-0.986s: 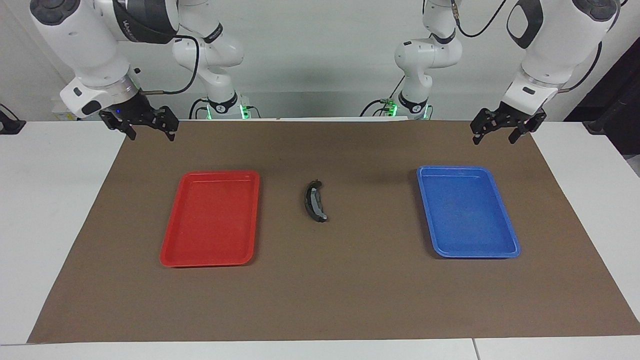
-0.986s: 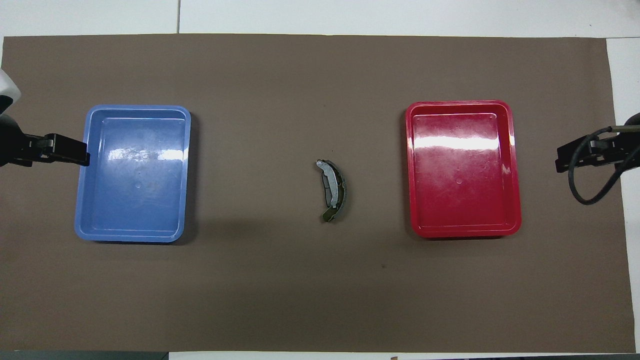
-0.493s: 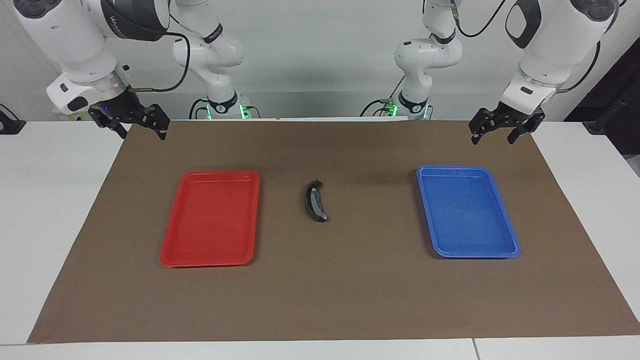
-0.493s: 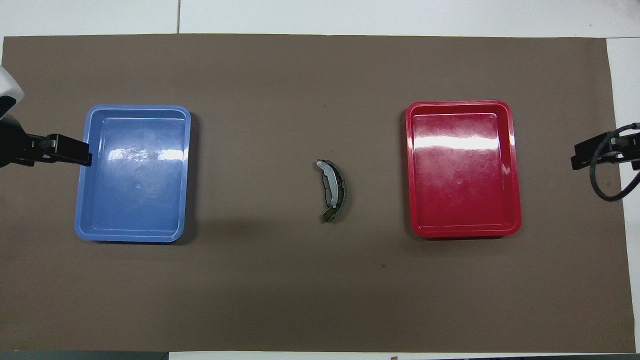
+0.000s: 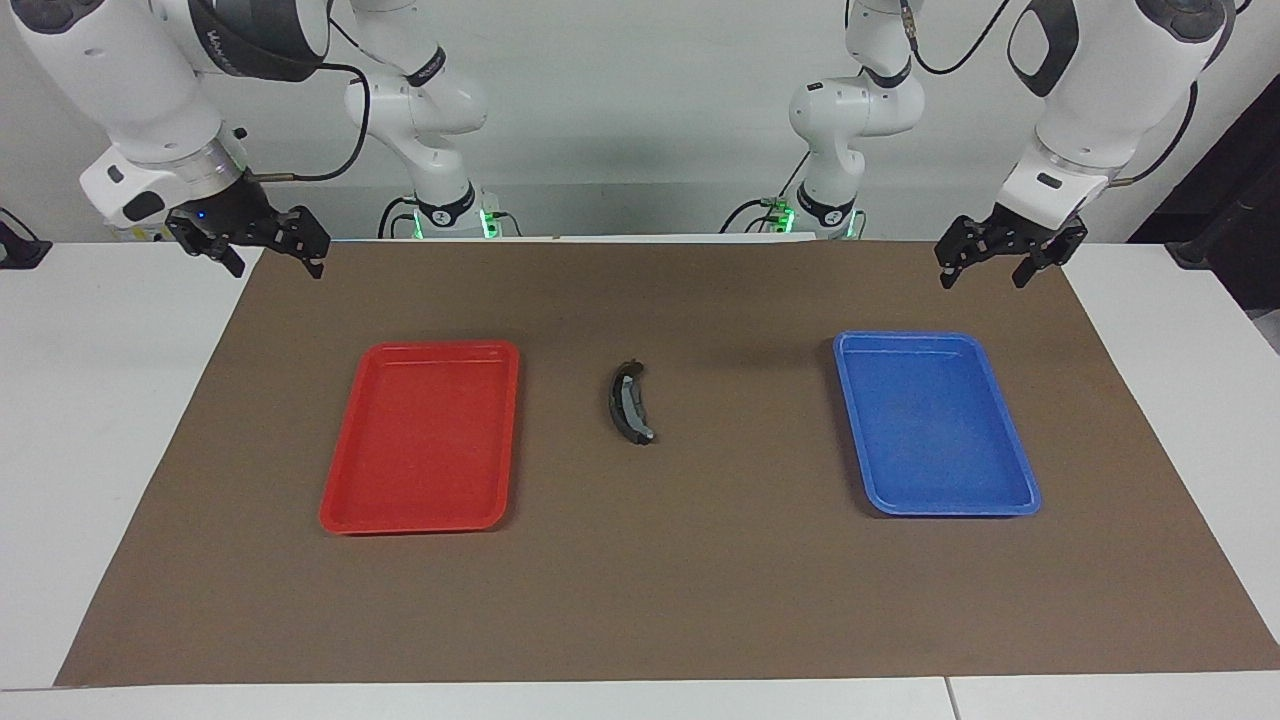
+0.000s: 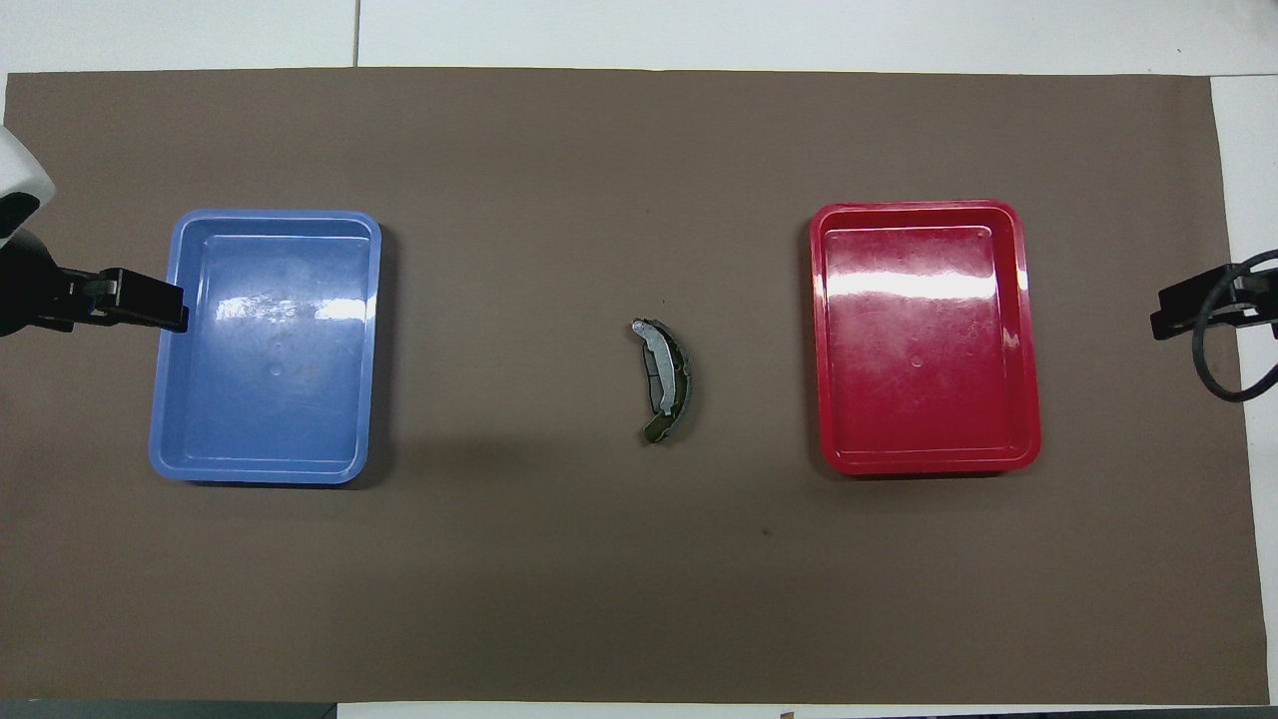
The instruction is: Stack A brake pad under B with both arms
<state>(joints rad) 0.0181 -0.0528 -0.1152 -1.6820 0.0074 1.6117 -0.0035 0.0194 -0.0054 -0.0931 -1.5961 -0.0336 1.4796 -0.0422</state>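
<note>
Brown mat (image 5: 640, 580) over white table. Long curved dark crescent brake piece (image 5: 629, 402) with short grey pad (image 5: 632, 398) lying on it, mid-mat between red plastic tray (image 5: 424, 436) and blue plastic tray (image 5: 935, 422). Left gripper (image 5: 984, 266) and right gripper (image 5: 270, 258) hang over the mat's corners nearest the robots, fingers spread, empty.

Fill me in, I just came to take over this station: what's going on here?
Nothing is being handled right now. The curved brake piece B lies on the brown mat between the red tray and the blue tray, showing grey along its inner curve; whether the A brake pad sits beneath it cannot be told. The left tool and right tool hang open and empty over the mat's corners by the robots.
</note>
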